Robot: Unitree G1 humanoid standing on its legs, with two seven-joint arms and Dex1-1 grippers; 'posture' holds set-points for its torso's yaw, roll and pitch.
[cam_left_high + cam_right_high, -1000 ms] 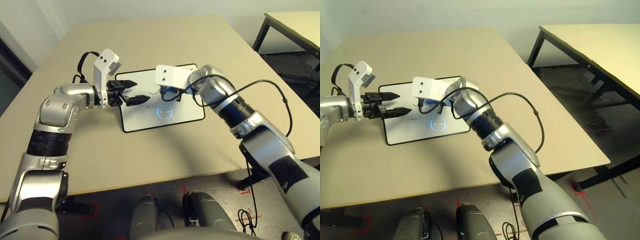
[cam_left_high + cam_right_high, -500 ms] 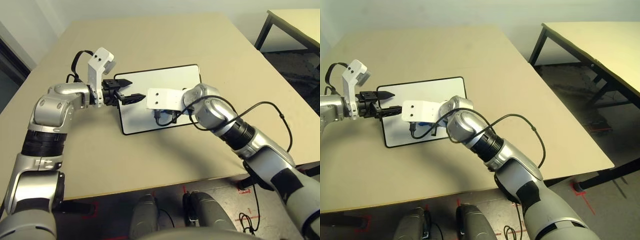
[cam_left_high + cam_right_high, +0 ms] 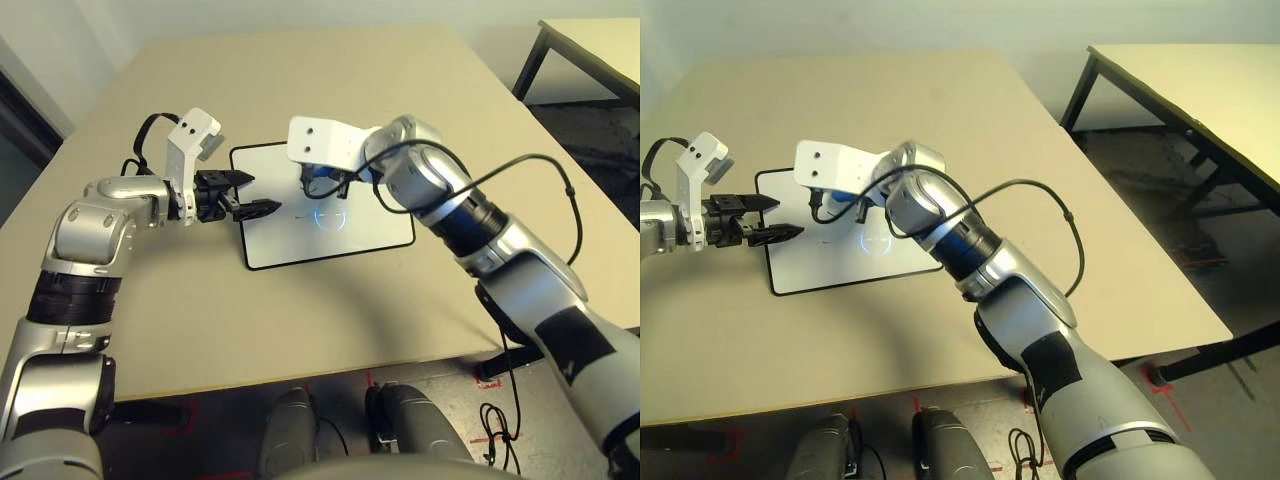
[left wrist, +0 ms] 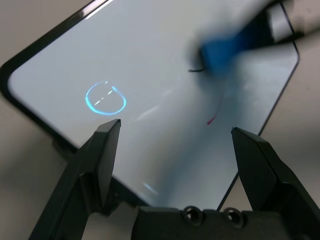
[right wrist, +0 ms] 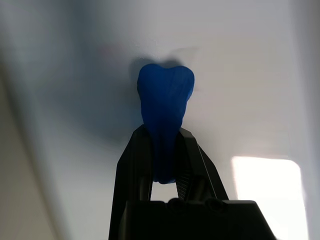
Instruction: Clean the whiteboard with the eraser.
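The whiteboard (image 3: 330,215) is laid flat on the counter (image 3: 300,80), and everything else is placed from it. The eraser (image 5: 165,107) is clamped between the closed jaws of the right gripper (image 5: 164,150) and is held over the board's far half, its free end at the white surface. The left gripper (image 4: 175,145) is held at the board's left edge, jaws spread wide and empty. A thin dark scribble (image 4: 196,69) is seen beside the eraser.
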